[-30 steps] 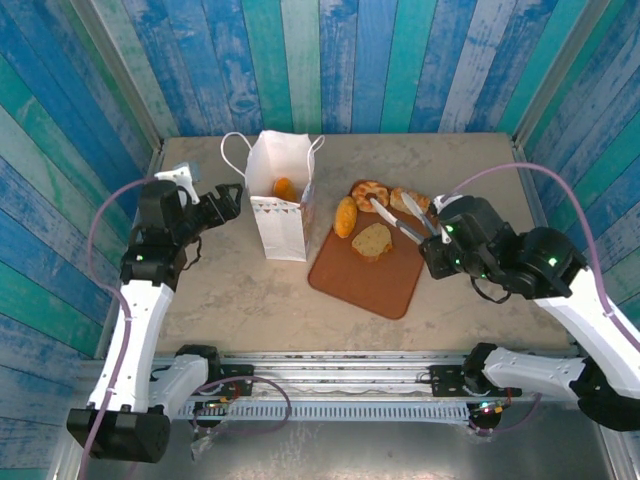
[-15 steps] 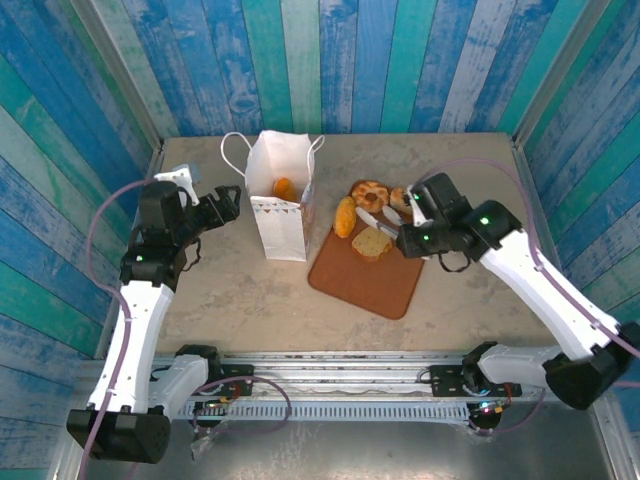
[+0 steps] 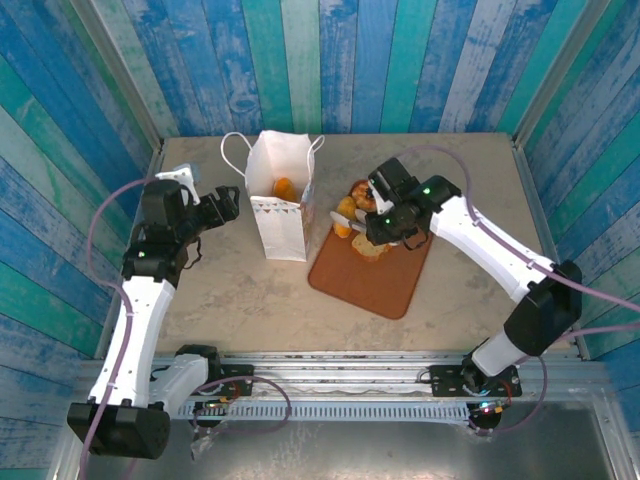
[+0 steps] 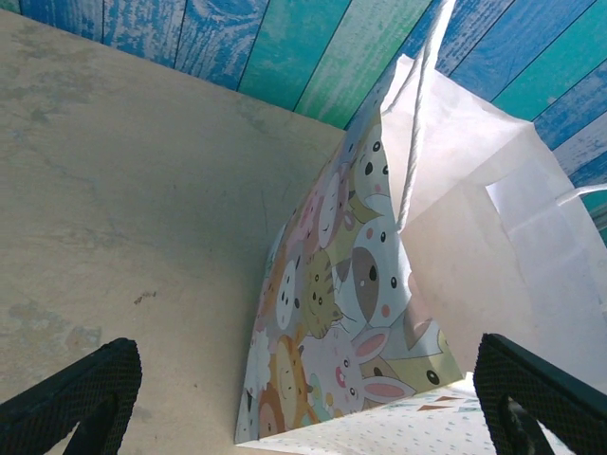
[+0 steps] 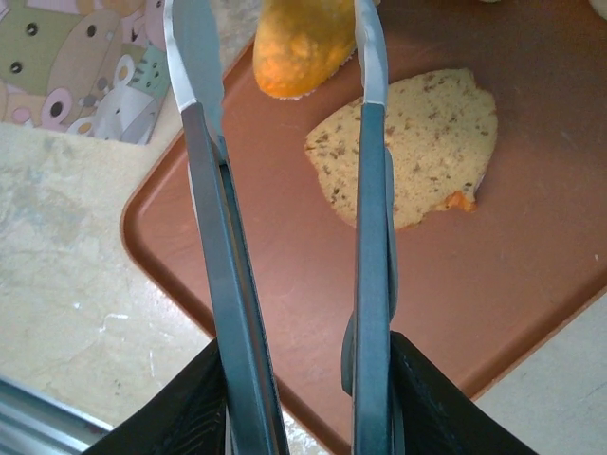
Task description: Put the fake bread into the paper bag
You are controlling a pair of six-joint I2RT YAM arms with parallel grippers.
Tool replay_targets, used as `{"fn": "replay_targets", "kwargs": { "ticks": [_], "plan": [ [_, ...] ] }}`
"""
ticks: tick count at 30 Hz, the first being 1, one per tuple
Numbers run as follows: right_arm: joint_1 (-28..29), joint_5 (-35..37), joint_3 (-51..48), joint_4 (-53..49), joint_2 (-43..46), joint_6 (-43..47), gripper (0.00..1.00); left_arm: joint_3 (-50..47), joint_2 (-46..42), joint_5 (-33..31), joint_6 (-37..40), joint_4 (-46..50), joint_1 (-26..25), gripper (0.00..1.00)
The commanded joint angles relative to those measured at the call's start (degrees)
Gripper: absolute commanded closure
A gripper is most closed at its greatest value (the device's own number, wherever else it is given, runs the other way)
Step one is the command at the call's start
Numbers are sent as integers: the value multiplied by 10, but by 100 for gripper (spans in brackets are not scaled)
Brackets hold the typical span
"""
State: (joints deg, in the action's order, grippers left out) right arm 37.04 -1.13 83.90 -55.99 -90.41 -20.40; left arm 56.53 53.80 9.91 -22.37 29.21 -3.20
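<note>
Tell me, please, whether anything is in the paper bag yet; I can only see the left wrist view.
Observer: Yes; the top view shows one orange piece of fake bread inside the paper bag.
Operator: Thanks. What is the right arm doing?
Observer: The right gripper is shut on metal tongs, their tips either side of an oval roll.
Operator: Where does that roll sit?
Observer: At the brown tray edge nearest the bag, beside a toast slice.
</note>
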Motion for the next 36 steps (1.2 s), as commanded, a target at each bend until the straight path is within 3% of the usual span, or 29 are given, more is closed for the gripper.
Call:
{"fn": "replay_targets", "kwargs": {
  "ticks": [1,18,36],
  "plan": [
    [9,31,32,-10,-20,-3,58,10,5,-12,19,12,2,6],
    [36,98,108,-79,-114,-10,58,10,18,-32,33,23,2,6],
    [58,137,135,-145,-135,-6,57,9,18,-31,34,23,2,6]
  ]
}}
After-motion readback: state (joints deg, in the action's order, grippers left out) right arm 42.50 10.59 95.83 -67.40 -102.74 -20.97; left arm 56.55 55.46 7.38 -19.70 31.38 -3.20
